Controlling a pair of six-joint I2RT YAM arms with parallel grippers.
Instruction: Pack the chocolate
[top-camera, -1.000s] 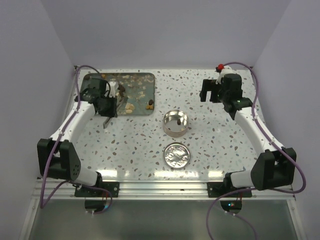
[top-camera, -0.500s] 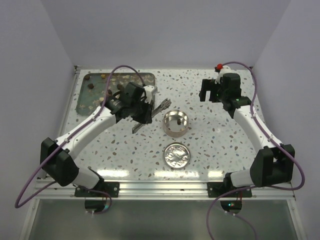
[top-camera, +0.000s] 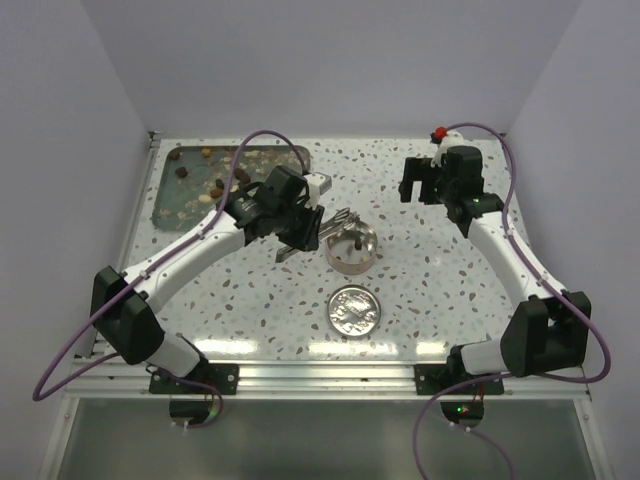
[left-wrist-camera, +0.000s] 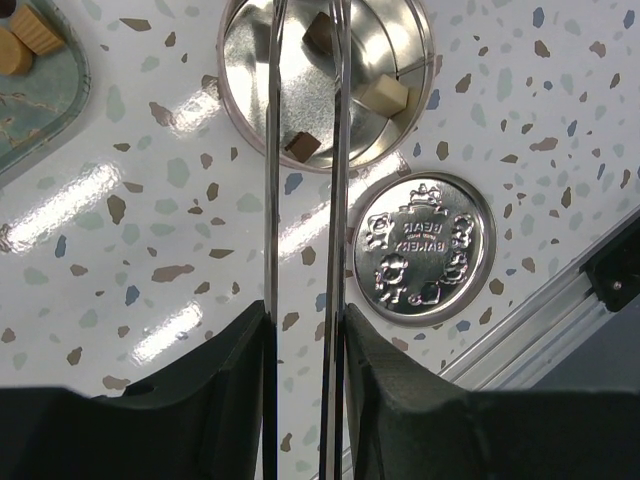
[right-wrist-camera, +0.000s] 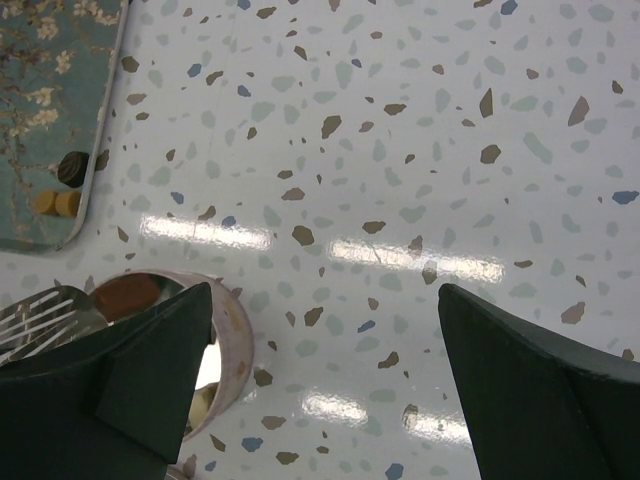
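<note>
My left gripper (top-camera: 300, 216) is shut on metal tongs (top-camera: 340, 216), whose tips reach over the open round tin (top-camera: 352, 248). In the left wrist view the tong blades (left-wrist-camera: 340, 150) run from my fingers (left-wrist-camera: 400, 400) up across the tin (left-wrist-camera: 240, 95). The tin holds a dark lump (left-wrist-camera: 302, 147) and a cream lump (left-wrist-camera: 385, 97). A brown lump (left-wrist-camera: 320, 30) sits by the tong tips; I cannot tell if it is gripped. More chocolate (top-camera: 216, 185) lies on the tray (top-camera: 185, 205). My right gripper (top-camera: 420, 186) hangs open and empty at the back right.
The tin's embossed lid (top-camera: 354, 309) lies flat in front of the tin, also in the left wrist view (left-wrist-camera: 425, 262). The right wrist view shows the tin's rim (right-wrist-camera: 222, 330), the tong tips (right-wrist-camera: 45, 315) and the tray corner (right-wrist-camera: 50, 120) with three lumps.
My left arm has swung right from the tray, carrying the tongs to over the tin. The right arm has not moved.
</note>
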